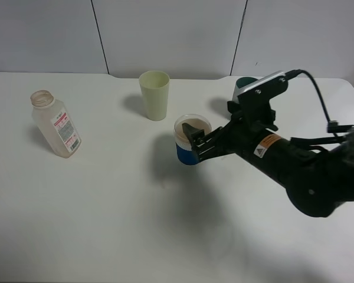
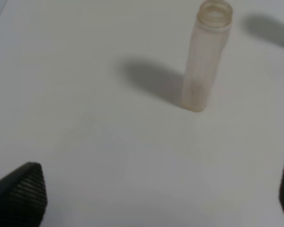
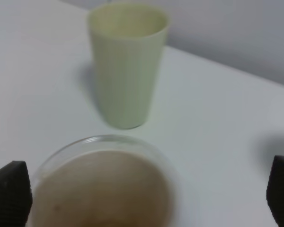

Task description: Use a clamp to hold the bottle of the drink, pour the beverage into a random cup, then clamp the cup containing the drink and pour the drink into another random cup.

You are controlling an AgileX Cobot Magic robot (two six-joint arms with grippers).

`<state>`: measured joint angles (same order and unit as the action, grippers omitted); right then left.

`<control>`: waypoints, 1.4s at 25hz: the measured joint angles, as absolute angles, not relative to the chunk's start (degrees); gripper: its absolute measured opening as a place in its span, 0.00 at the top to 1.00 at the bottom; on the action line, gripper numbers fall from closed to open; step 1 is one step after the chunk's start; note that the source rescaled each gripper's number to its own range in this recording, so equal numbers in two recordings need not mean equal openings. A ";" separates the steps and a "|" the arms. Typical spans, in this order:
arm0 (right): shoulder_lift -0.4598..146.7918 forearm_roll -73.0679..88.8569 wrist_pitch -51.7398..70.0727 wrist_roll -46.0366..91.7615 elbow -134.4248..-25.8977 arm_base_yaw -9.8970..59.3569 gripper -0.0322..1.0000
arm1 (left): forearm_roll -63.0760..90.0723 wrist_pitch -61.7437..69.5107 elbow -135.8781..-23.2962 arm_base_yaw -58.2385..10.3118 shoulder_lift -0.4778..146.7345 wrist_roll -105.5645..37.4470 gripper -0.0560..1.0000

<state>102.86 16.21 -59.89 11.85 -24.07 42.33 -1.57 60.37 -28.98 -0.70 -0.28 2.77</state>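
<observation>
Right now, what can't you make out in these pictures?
- Bottle label print: too small in the high view, blurred in the left wrist view.
- Right gripper grip on the blue cup: fingers cut off by the right wrist view's edges.
- Dark object: hidden behind the right arm.

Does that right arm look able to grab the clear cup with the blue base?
Probably yes: the right claw is open right at the clear blue-based cup, fingers either side, and nothing blocks it. The pale green cup stands apart behind.
</observation>
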 joint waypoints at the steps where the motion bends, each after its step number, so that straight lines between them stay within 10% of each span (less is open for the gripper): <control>1: 100.42 17.59 -59.17 13.59 -22.93 42.33 0.01 | -1.57 60.37 -28.98 -0.70 -0.28 2.77 0.00; 11: 81.60 29.35 -56.37 31.14 -16.87 40.15 0.01 | -1.57 60.37 -28.98 -0.70 -0.28 2.77 0.00; 20: 78.20 15.13 -50.06 25.84 -17.16 17.06 0.01 | -1.57 60.37 -28.98 -0.70 -0.28 2.77 0.00; 25: 74.89 0.39 -34.55 6.87 -23.69 0.83 0.00 | -1.57 60.37 -28.98 -0.70 -0.28 2.77 0.00; 35: 52.33 -8.30 -3.68 -1.82 -33.51 -1.71 0.00 | -1.57 60.37 -28.98 -0.70 -0.28 2.77 0.00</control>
<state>52.33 -8.30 -3.68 -1.82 -33.51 -1.71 -1.57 60.37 -28.98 -0.70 -0.28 2.77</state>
